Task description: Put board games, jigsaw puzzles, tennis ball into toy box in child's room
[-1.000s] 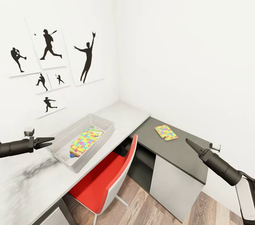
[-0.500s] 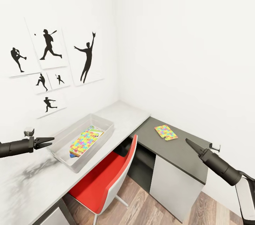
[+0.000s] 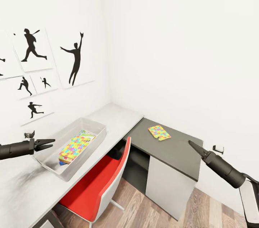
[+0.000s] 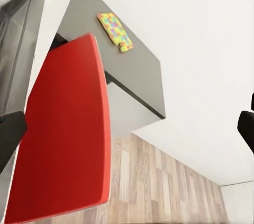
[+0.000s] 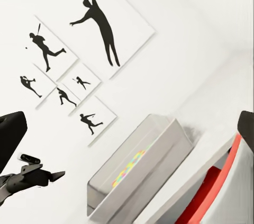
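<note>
Bright, even, diffuse light fills the room, with no visible lamp or window as its source. The white walls [image 3: 172, 41] are nearly blown out, so the corner between them is only a faint tonal seam. Shadows are soft: a blurred grey smudge lies on the table [image 3: 118, 115] just below the left gripper [image 3: 50, 143], and a darker band sits under the tabletop behind the red chair [image 3: 97, 188]. Renders are soft and smeared in places. The head view bends straight lines towards its edges; both wrist views are strongly tilted.
</note>
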